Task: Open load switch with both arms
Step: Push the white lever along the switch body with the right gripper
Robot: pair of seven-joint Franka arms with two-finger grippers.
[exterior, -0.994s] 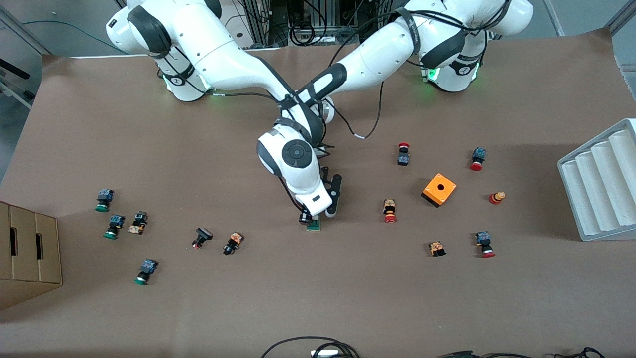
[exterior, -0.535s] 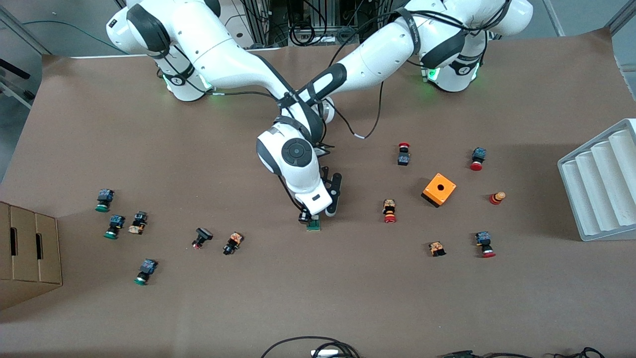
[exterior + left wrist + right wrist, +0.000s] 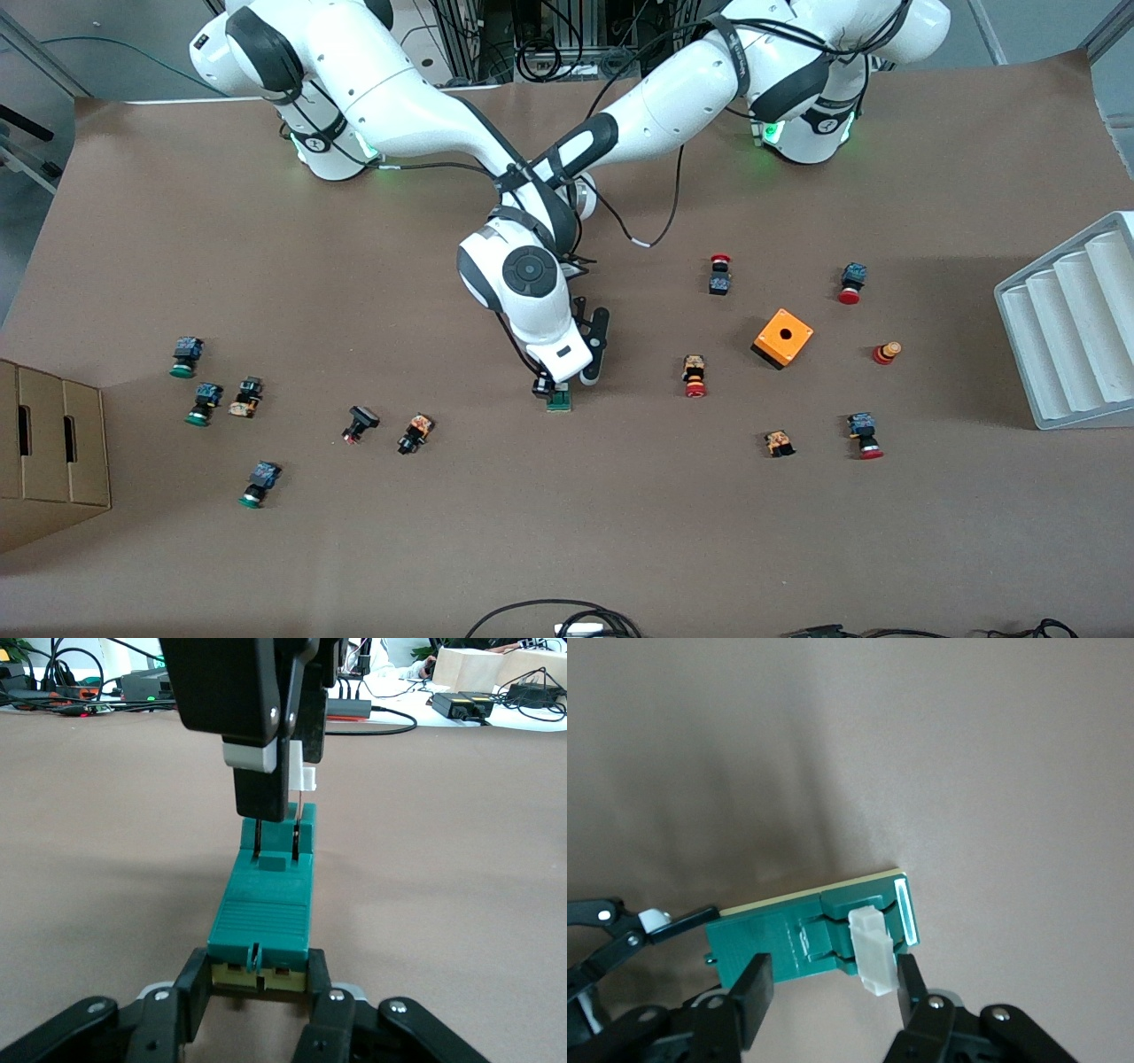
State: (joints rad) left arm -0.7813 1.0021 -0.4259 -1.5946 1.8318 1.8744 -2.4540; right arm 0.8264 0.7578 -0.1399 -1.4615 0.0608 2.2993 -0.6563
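Note:
The load switch [image 3: 559,403], a narrow green block, lies mid-table under both hands. My left gripper [image 3: 574,383] is shut on the end farther from the front camera. In the left wrist view its fingers [image 3: 197,985] clamp both sides of the switch [image 3: 261,912]. My right gripper [image 3: 549,390] comes down from above onto the nearer end. In the right wrist view its fingers [image 3: 908,983] stand apart along the switch [image 3: 780,935], and one rests against the white sliding piece [image 3: 873,948], which sticks up. The left wrist view shows that gripper [image 3: 279,771] and the white piece [image 3: 306,778].
An orange box with a hole [image 3: 783,338] and red push-buttons [image 3: 694,376] lie toward the left arm's end. Green push-buttons [image 3: 186,356] lie toward the right arm's end. A cardboard box [image 3: 53,452] and a white ribbed tray [image 3: 1072,328] stand at the table's ends.

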